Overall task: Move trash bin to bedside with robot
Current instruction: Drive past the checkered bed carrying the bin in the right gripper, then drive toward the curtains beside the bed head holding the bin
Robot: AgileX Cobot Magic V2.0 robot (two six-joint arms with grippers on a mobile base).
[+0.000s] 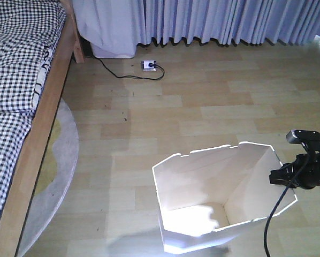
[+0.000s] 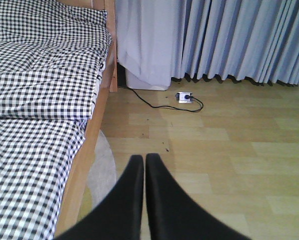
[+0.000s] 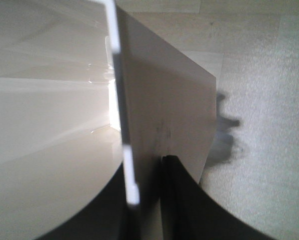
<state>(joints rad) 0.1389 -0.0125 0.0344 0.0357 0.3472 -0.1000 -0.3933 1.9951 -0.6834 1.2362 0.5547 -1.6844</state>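
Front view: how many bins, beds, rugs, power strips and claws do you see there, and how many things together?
trash bin: 1
bed: 1
rug: 1
power strip: 1
right claw: 1
Total: 5

One trash bin (image 1: pixel 200 174), one bed (image 1: pixel 15 64), one rug (image 1: pixel 67 152), one power strip (image 1: pixel 149 65) (white)

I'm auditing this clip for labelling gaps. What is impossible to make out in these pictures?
1. Front view: the white faceted plastic trash bin has its inner floor washed out by glare.
2. Right wrist view: the black right tool straddles the bin wall; its inner finger is dark and blurred.
3. Front view: the wooden bed with checked cover runs off the left edge.
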